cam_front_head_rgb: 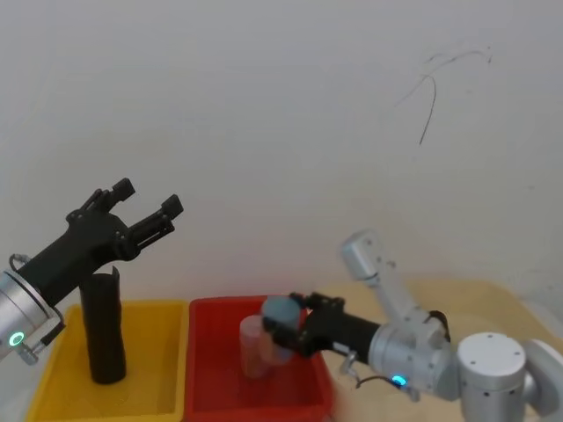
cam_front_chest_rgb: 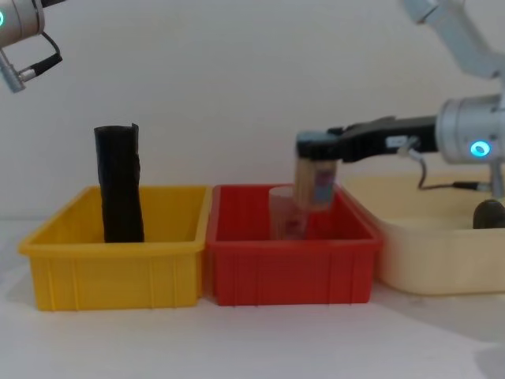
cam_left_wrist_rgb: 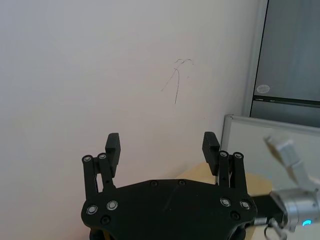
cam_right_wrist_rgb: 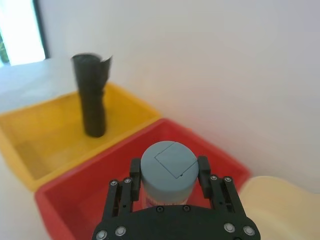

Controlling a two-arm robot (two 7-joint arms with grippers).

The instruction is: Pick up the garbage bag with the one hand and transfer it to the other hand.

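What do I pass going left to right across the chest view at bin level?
Yellow bin with the black roll standing in it → red bin → grey-capped bottle held over it by the right gripper → cream tub.

No text, label, brand, number or sign is legible on anything here.

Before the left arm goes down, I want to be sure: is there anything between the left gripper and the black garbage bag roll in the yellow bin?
Nothing visible blocks it. The left gripper hangs open above the garbage bag, which stands upright in the yellow bin. The right gripper is over the red bin, shut on a grey-capped bottle.
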